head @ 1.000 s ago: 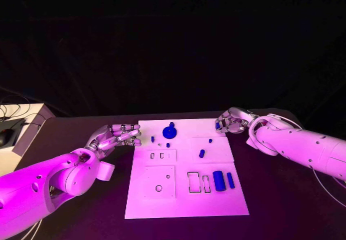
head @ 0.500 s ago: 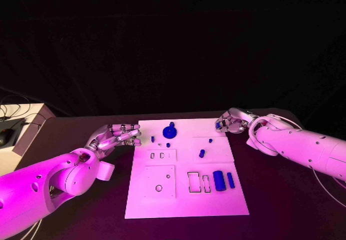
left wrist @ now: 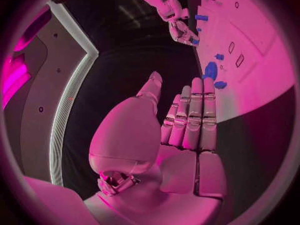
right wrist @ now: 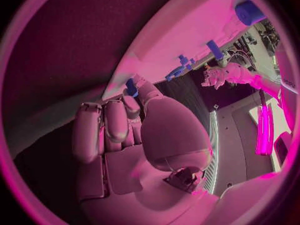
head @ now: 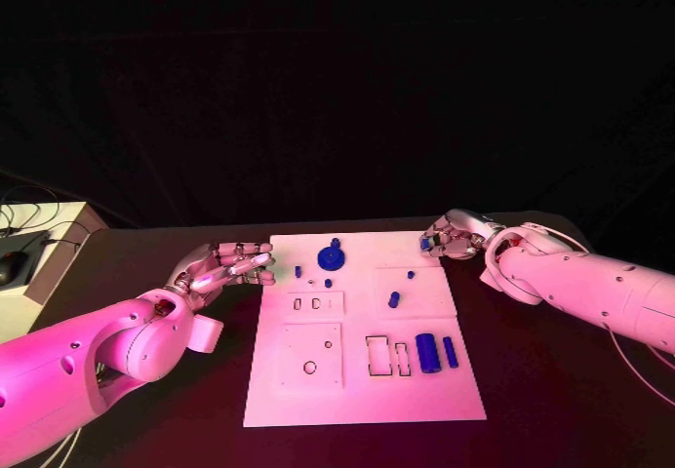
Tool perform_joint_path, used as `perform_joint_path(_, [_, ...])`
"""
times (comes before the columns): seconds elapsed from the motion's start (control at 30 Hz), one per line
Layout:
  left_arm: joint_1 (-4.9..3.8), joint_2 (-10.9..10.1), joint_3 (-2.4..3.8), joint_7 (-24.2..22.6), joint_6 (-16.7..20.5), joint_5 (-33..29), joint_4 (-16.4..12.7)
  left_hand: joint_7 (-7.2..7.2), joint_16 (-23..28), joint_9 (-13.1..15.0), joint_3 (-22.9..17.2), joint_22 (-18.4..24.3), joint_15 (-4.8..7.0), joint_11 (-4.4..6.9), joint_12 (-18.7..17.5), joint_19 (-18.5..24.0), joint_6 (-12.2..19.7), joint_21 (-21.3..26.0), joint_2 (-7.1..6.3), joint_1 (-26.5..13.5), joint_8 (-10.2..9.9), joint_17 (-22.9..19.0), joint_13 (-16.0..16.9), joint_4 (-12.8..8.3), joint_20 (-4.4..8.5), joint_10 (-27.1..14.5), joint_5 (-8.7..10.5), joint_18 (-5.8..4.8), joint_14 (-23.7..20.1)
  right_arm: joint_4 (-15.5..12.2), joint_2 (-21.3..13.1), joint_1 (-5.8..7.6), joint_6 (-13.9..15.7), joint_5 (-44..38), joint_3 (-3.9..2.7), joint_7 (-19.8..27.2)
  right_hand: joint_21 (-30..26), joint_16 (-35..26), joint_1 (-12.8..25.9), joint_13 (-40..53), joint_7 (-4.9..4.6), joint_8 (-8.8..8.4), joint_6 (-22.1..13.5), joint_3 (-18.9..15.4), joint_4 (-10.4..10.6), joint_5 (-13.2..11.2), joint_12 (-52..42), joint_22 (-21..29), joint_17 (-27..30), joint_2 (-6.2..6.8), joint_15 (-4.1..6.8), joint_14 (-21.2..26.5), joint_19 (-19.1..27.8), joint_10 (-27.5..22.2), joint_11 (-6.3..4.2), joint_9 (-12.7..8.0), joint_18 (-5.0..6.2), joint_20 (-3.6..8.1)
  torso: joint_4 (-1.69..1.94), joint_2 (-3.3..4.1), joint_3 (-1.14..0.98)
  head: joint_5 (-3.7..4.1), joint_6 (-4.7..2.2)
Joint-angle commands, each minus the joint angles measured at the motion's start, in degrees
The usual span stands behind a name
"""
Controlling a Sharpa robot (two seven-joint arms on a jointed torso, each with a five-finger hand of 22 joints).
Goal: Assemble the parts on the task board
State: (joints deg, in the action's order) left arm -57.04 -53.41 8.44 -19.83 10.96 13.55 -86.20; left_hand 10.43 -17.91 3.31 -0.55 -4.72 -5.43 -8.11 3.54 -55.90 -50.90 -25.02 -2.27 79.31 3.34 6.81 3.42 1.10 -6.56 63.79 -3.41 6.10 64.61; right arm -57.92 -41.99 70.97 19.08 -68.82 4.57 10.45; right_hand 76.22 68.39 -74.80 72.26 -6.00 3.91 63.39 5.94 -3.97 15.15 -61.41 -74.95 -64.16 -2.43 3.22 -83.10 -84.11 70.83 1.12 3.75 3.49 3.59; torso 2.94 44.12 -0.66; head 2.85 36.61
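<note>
The white task board (head: 359,390) lies mid-table. At its far right corner my right hand (head: 453,237) pinches a small blue part (head: 426,246), seen between its fingertips (right wrist: 132,86) in the right wrist view. My left hand (head: 232,265) hovers at the board's left edge, fingers straight and side by side, thumb apart, holding nothing. On the board are a round blue knobbed part (head: 332,257), three small pegs (head: 297,271), a short piece (head: 394,299), a thick blue cylinder (head: 427,352) and a thin bar (head: 451,352). Rectangular slots (head: 377,355) lie left of the cylinder.
A pale box with a dark device and cables (head: 35,258) stands at the table's left edge. Bare black table (head: 548,390) flanks the board on both sides. My left wrist view shows the board (left wrist: 256,60) and the right hand (left wrist: 181,30) beyond.
</note>
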Motion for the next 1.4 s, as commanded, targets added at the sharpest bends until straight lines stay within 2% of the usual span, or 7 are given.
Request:
perform_joint_path(0.03, [0.03,-0.01,0.04,-0.19,-0.67,0.25,-0.03,0.15,-0.25,0.05,0.07,-0.06,0.03,0.10,0.07,-0.19,-0.16,-0.14,0.56,0.07,0.04,0.07,0.06,-0.08,0.07,-0.50,0.21,-0.35,-0.15,-0.63,-0.22,-0.02,2.63,1.56,-0.01,0.42,0.24,-0.06,-0.03,0.13,-0.11,0.37,0.97,-0.19,-0.40,-0.20,-0.04,-11.61,-0.06,-0.46,0.46,-0.04,-4.98,0.06,-0.30,0.13,-0.42,0.60,0.02,0.01,0.00,-0.01,-0.07])
perform_joint_path(0.23, [0.04,-0.04,0.04,-0.15,-0.67,0.25,0.05,0.15,-0.25,0.05,0.07,-0.06,0.03,0.10,0.07,-0.19,-0.16,-0.14,0.56,0.07,0.04,0.07,0.06,-0.08,0.07,-0.50,0.21,-0.35,-0.15,-3.06,-1.26,0.03,3.97,2.41,-0.08,-0.23,0.23,-0.09,-0.03,0.15,-0.10,0.39,1.10,-0.34,-0.53,-0.17,0.08,-11.61,-0.09,-0.32,0.46,-0.06,-4.98,0.07,-0.33,0.15,-0.44,0.65,0.00,-0.11,0.08,-0.04,-0.02])
perform_joint_path(0.4, [0.04,-0.05,0.04,-0.10,-0.62,0.23,0.28,0.15,-0.25,0.05,0.07,-0.06,0.03,0.10,0.07,-0.19,-0.16,-0.14,0.56,0.07,0.04,0.07,0.06,-0.08,0.07,-0.50,0.21,-0.35,-0.15,-7.26,-2.41,0.52,4.13,4.45,-0.21,-1.64,0.25,-0.08,0.07,0.20,-0.19,0.27,0.98,-0.57,-0.60,-0.29,0.19,-11.61,-0.19,-0.15,0.44,-0.09,-4.98,0.07,-0.29,0.12,-0.46,0.69,-0.15,-0.34,0.11,-0.50,-0.02])
perform_joint_path(0.57, [0.03,0.11,0.04,-0.15,-0.48,0.10,0.45,0.15,-0.18,0.05,0.07,-0.05,0.01,0.09,0.08,-0.15,-0.16,-0.16,0.56,0.16,0.05,0.02,0.06,-0.15,0.06,-0.51,0.21,-0.33,-0.19,-12.50,-2.51,0.87,3.62,5.59,-0.22,-3.43,0.22,-0.07,0.32,0.31,-0.20,0.28,1.02,-0.91,-0.58,-0.59,0.13,-11.60,-0.24,0.17,0.40,-0.11,-4.97,0.13,-0.27,0.14,-0.46,0.68,-0.45,-0.64,0.27,-1.81,0.48])
perform_joint_path(0.8, [0.03,0.62,0.04,-0.17,-0.55,0.03,0.49,0.12,-0.18,0.04,0.02,-0.05,0.02,0.09,0.05,-0.15,-0.09,-0.16,0.62,0.25,0.04,0.02,0.06,-0.20,0.06,-0.58,0.20,-0.32,-0.17,-19.65,-0.76,0.88,2.79,3.75,0.36,-6.76,0.14,-0.18,0.26,0.34,-0.20,0.24,0.98,-1.24,-0.58,-1.49,0.32,-11.59,-0.25,0.18,0.40,-0.09,-4.97,0.01,-0.25,0.13,-0.46,0.67,-0.51,-0.83,0.41,-3.28,1.26])
perform_joint_path(1.07, [0.03,0.49,0.04,-0.14,-0.52,0.04,0.36,0.12,-0.18,0.04,0.02,-0.05,0.02,0.09,0.05,-0.15,-0.09,-0.16,0.62,0.25,0.04,0.02,0.06,-0.20,0.06,-0.58,0.20,-0.32,-0.17,-24.62,2.05,0.48,4.02,-2.25,1.06,-14.39,-0.03,-0.38,0.57,0.31,-0.14,0.31,1.11,-1.75,-0.42,-1.80,0.46,-11.55,-0.13,0.64,0.41,-0.08,-4.96,0.01,-0.27,0.15,-0.43,0.68,-0.26,-0.78,0.48,-3.04,1.48])
perform_joint_path(1.4, [0.03,0.09,0.04,-0.03,-0.53,0.04,-0.17,0.12,-0.18,0.04,0.02,-0.05,0.02,0.09,0.05,-0.15,-0.09,-0.16,0.62,0.25,0.04,0.02,0.06,-0.20,0.06,-0.58,0.20,-0.32,-0.17,-27.67,4.10,-1.43,6.43,-6.16,1.55,-22.45,-0.33,-0.68,0.51,0.13,-0.07,0.41,1.46,-1.99,-0.51,-1.92,0.75,-11.47,0.14,1.04,0.41,-0.07,-4.94,-0.11,-0.37,0.16,-0.37,0.70,-0.45,-0.65,0.37,-3.12,1.68])
